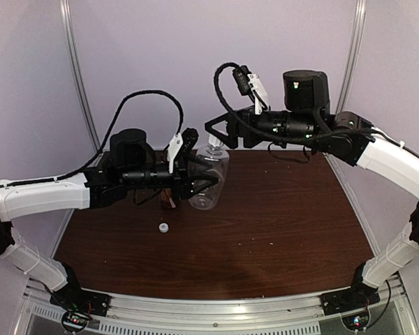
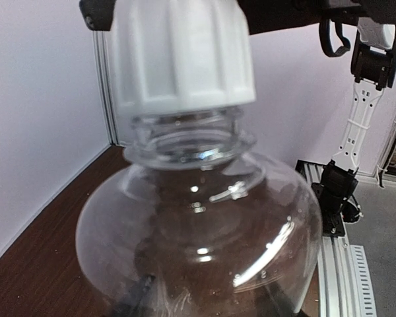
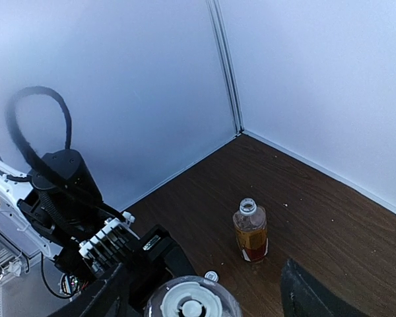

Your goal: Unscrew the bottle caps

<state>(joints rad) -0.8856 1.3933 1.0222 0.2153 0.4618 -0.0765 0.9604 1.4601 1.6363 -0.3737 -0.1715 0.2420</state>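
One bottle stands on the dark wood table (image 1: pixel 279 216) and another is held above it, both left of centre. The clear bottle (image 1: pixel 208 195) is between the two arms. The left gripper (image 1: pixel 204 183) comes in from the left at body height with its fingers clamped on the bottle's round belly. In the left wrist view the finger ends show dimly through the plastic at the bottom. The bottle's base hangs well above the table.

Its ribbed white cap (image 2: pixel 181 56) sits on the neck, and a band of clear thread shows under the cap's lower edge. The right gripper (image 1: pixel 215 139) reaches across from the right and comes down over that cap. Dark finger pads stand apart on both sides of the cap near its top, so the fingers are not yet closed on it.

The amber bottle (image 3: pixel 251 232) stands upright on the table by itself, just left of the clear one. From above it is mostly hidden behind the left gripper. It has a red label and liquid up to the shoulder, and its neck is bare and open. A small loose cap (image 1: pixel 164 227) lies flat on the wood near that bottle's foot, on the near side, touching nothing. Both arms' black cables loop up above them against the pale walls.
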